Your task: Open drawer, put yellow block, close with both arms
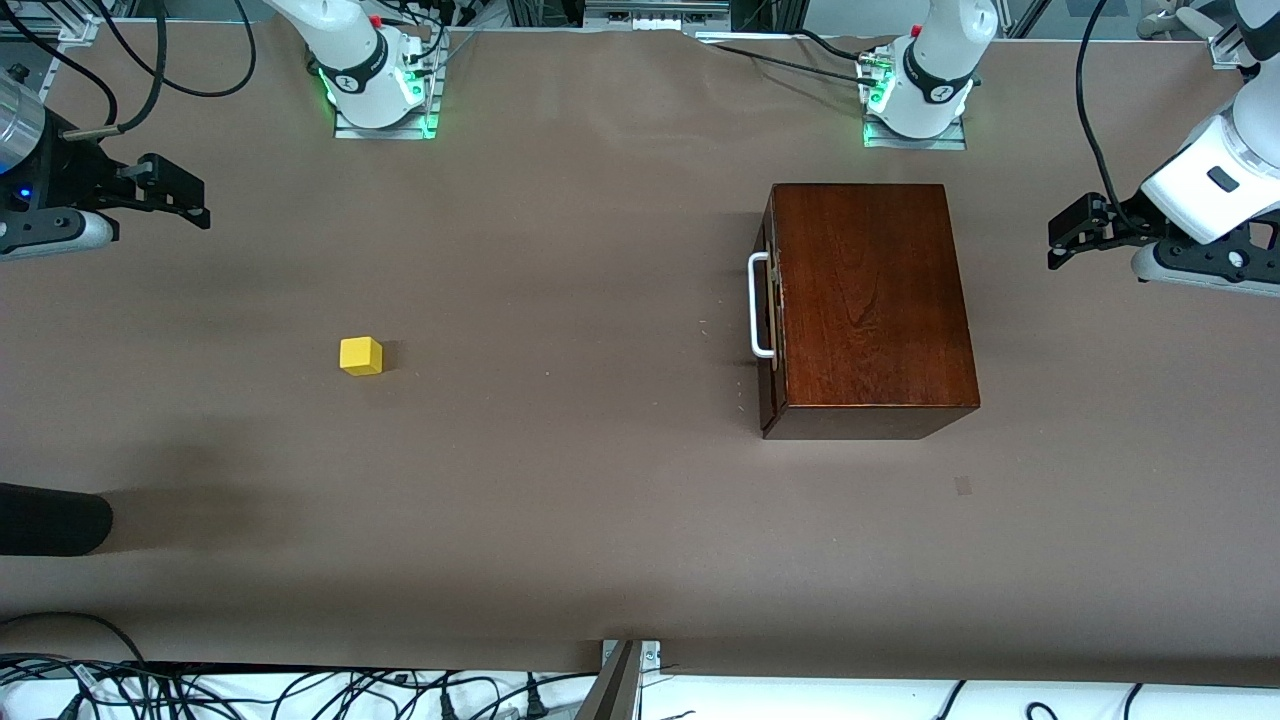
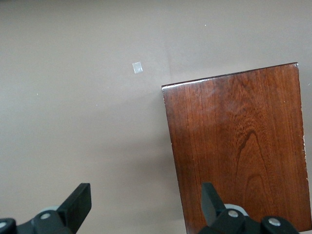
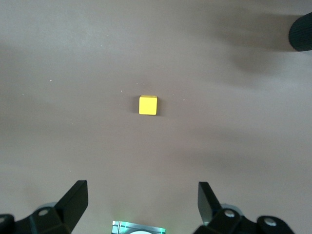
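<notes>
— Front view first: what takes up the most room?

— The table (image 1: 600, 520), covered in brown paper. On it the biggest thing is the dark wooden box (image 1: 870, 300), toward the left arm's end. I'll place everything else from that box.

— Is the drawer out?

— No. The drawer (image 1: 768, 310) sits flush in the box, its white handle (image 1: 760, 305) on the side of the box that faces the right arm's end of the table.

— And the arms?

— Both wait at the table's ends. The left arm (image 1: 1215, 185) hangs over bare table at its own end, on the side of the box away from the handle. The left gripper (image 1: 1062, 240) is released and empty, its fingers (image 2: 78, 204) spread wide in the left wrist view, which looks down on the box top (image 2: 239, 146). The right arm (image 1: 30, 150) is well apart from the box, at the right arm's end. The right gripper (image 1: 190, 205) is also released and holds nothing; its fingers (image 3: 75, 200) stand wide apart in the right wrist view.

— Where is the yellow block?

— The yellow block (image 1: 361, 356) lies on the table, well apart from the box on its handle side, about level with the nearer end of the handle. Nothing touches it. The right wrist view shows it (image 3: 148, 105) alone on the brown paper.

— Anything smaller?

— A small pale patch (image 1: 962, 486) on the paper, near the box and nearer to the front camera.
</notes>
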Tool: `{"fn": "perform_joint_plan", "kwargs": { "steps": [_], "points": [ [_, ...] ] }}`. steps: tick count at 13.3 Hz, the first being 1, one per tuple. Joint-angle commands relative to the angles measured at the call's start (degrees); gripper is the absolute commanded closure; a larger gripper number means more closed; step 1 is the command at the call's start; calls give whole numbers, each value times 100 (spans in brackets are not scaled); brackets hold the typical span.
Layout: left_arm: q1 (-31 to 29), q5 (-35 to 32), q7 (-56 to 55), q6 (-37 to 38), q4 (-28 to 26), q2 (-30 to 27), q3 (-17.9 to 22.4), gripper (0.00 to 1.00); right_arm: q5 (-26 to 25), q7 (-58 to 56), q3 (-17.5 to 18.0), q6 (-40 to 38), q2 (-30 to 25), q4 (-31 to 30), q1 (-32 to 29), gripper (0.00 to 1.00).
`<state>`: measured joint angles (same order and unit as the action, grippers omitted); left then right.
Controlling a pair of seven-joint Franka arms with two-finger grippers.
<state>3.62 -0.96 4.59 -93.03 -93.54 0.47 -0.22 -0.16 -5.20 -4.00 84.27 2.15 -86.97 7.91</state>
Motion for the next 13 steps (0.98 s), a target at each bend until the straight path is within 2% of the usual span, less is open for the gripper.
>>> {"fn": "perform_joint_plan", "kwargs": {
  "steps": [1,13],
  "points": [
    [-1,96,-72,110,214,102,-13,0,16,-42,-4,-77,66,162,17,0],
    [7,96,-72,180,214,102,-22,0,113,-51,-13,-121,57,162,17,0]
  ]
}}
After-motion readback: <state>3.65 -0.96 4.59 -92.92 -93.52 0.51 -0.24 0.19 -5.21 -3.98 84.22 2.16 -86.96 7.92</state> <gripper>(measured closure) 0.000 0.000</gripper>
